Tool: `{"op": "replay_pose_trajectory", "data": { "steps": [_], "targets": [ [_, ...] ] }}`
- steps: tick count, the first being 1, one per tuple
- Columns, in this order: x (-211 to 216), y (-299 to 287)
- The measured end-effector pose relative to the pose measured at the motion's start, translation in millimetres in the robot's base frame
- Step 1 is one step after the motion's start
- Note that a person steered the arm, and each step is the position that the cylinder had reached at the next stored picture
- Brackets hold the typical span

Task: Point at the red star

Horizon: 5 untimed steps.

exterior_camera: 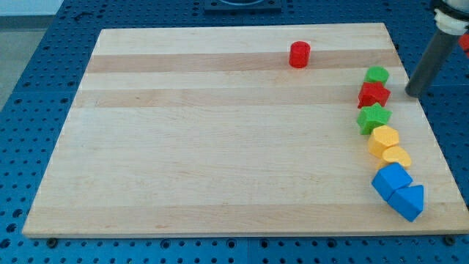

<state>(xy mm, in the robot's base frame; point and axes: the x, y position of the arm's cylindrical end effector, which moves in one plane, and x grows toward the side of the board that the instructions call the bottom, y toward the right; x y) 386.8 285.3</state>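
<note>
The red star lies near the view's right edge of the wooden board, in a column of blocks. A green cylinder-like block sits just above it and a green star just below. My tip is at the end of the dark rod, to the right of the red star at about its height, with a small gap between them.
Below the green star the column goes on with a yellow hexagon, a yellow rounded block, a blue cube and a blue wedge. A red cylinder stands alone near the view's top.
</note>
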Motion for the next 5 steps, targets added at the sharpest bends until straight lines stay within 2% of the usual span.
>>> {"op": "replay_pose_trajectory", "data": {
  "steps": [2, 4, 5],
  "targets": [
    [-0.7, -27.7],
    [-0.7, -29.0],
    [11.6, -38.8]
  ]
}}
